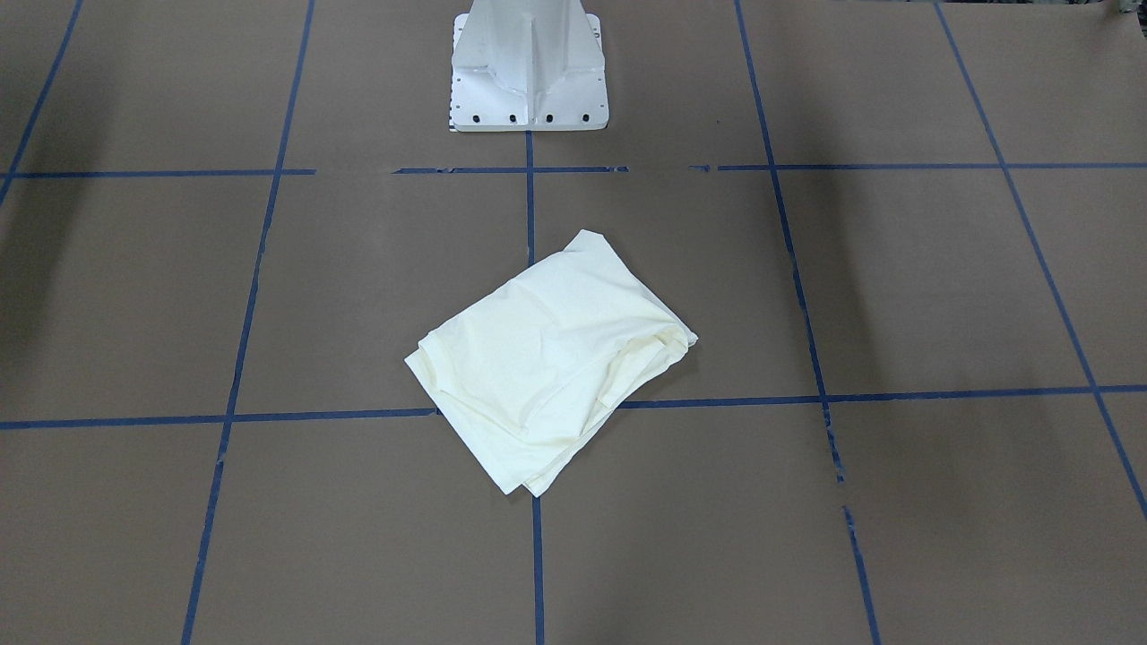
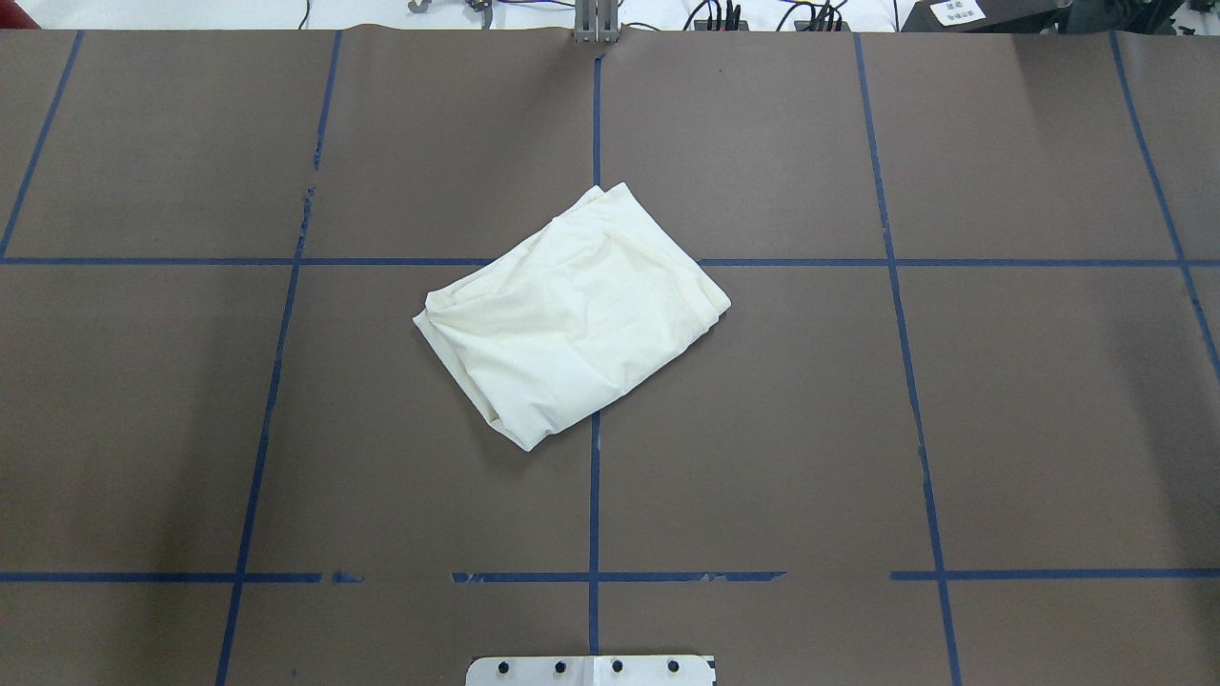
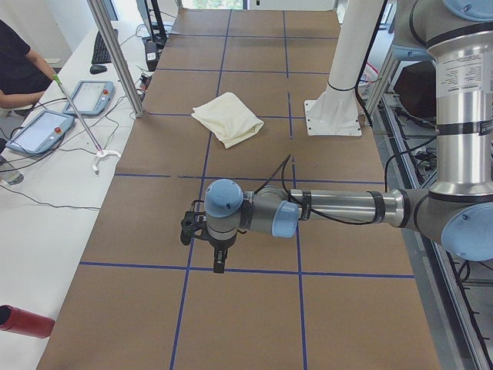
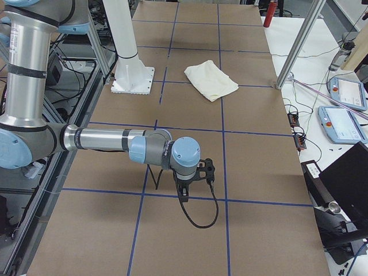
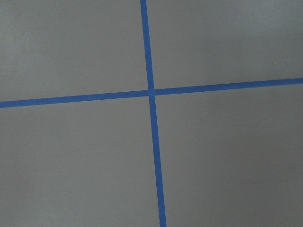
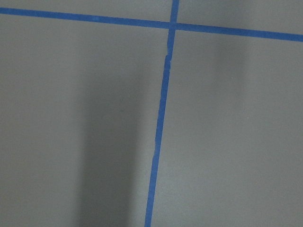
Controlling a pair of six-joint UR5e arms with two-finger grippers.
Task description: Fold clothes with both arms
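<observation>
Cloth lies at the middle of the brown paper-covered table [image 1: 896,287]. It is a cream-white shirt [image 2: 572,314], plain side up, doubled into a rough slanted rectangle. It sits across a crossing of the blue tape lines [image 2: 593,476], a little way in front of the white pedestal base [image 1: 529,72].

Both grey metal arms are well apart from it, one towards each table end. The left arm [image 3: 339,206] and right arm [image 4: 103,140] reach out low, and the left gripper [image 3: 219,260] and right gripper [image 4: 183,192] point down over bare paper. I cannot tell how wide either gripper stands, though nothing hangs from them.

The fold looks nearly done, but one end is bunched and the layers splay at a corner. A pinch catching only the top layer would likely peel the bundle open, and a sideways drag would skew it further.
</observation>
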